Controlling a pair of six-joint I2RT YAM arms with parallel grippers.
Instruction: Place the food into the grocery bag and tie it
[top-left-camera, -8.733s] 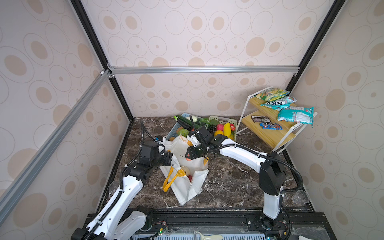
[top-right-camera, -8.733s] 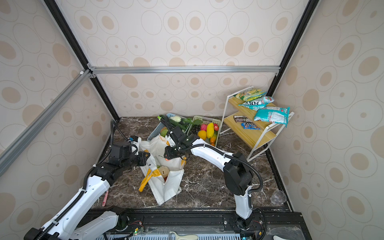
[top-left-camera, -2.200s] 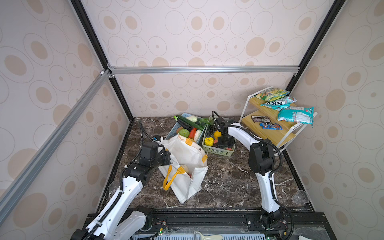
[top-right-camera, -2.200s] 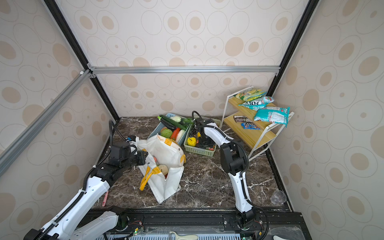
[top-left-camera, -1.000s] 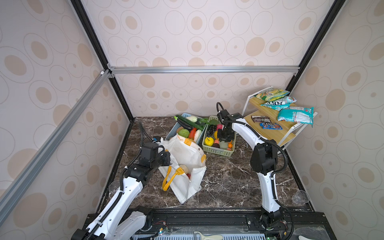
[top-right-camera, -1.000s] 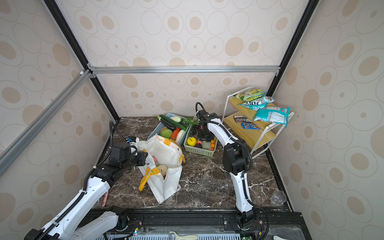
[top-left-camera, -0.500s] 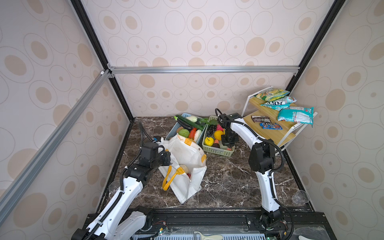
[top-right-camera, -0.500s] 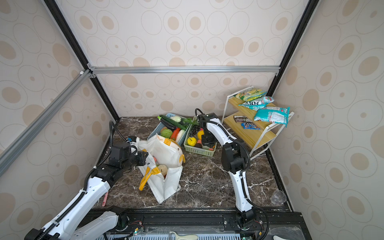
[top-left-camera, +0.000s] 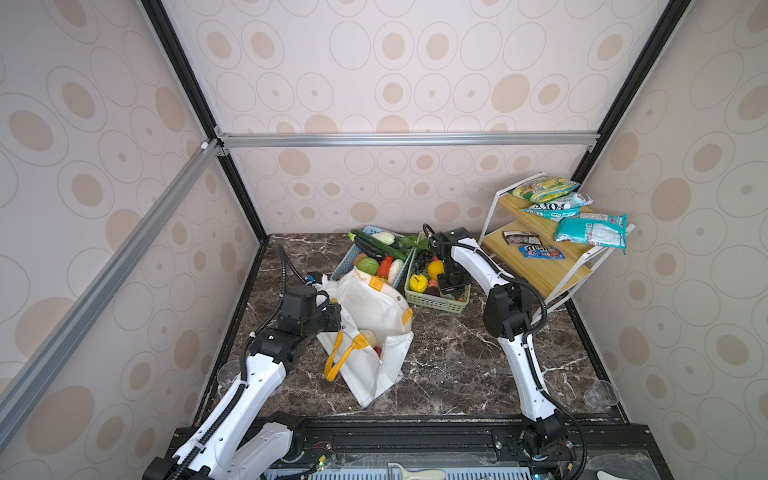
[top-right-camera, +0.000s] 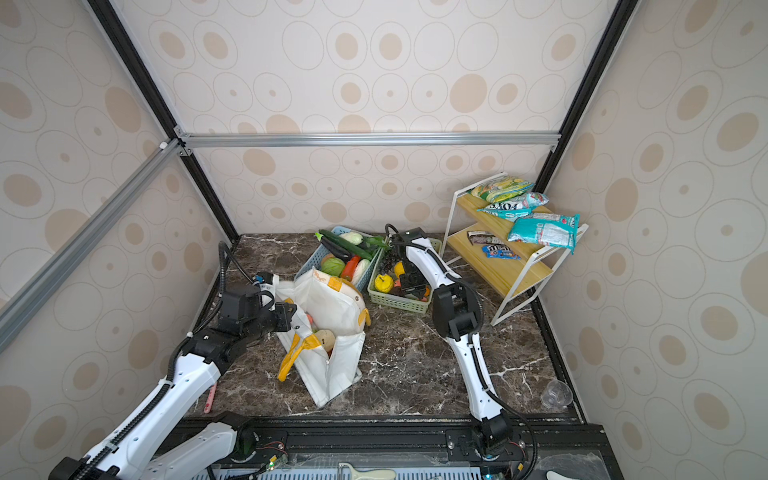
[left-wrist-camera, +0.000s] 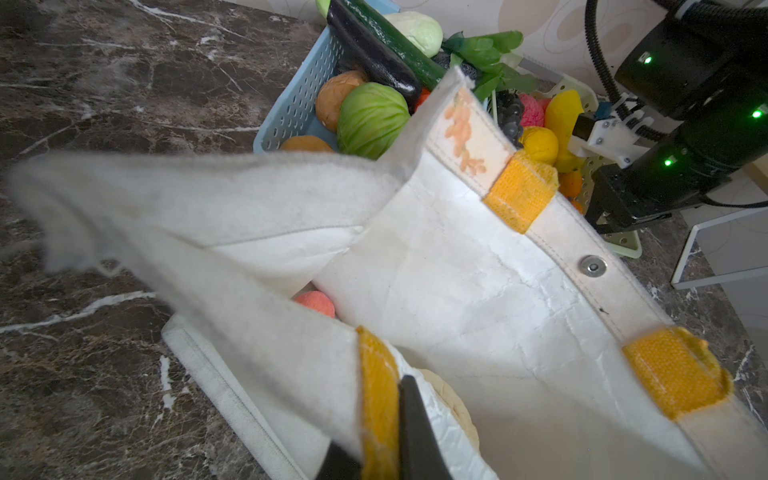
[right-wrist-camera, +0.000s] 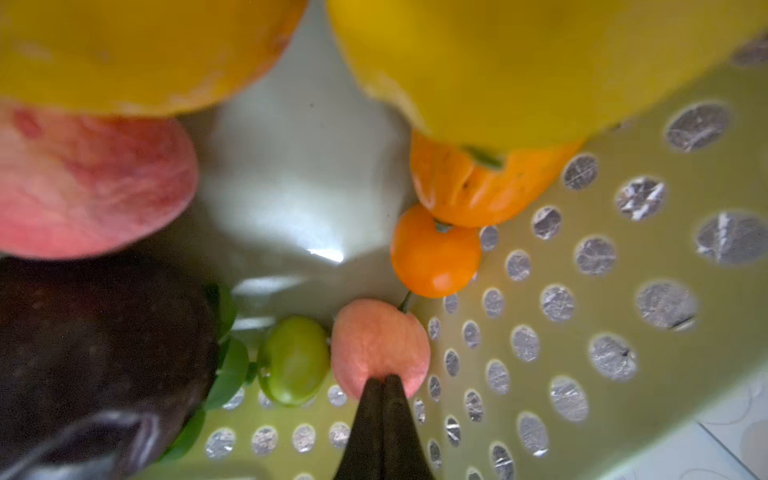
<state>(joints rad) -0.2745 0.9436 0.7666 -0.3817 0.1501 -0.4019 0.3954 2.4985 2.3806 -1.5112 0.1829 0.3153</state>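
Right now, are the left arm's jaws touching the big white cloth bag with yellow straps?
Touching. The left wrist view shows the left jaws shut on the rim of the big white cloth bag, pinching its yellow strap tab.

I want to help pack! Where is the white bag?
In both top views the grocery bag sits left of centre, in front of the blue basket.

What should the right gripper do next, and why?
Probably lift the right gripper slightly to test its hold: it is shut at the edge of the small pink fruit in the green basket, grip unclear, while the left gripper holds the grocery bag open.
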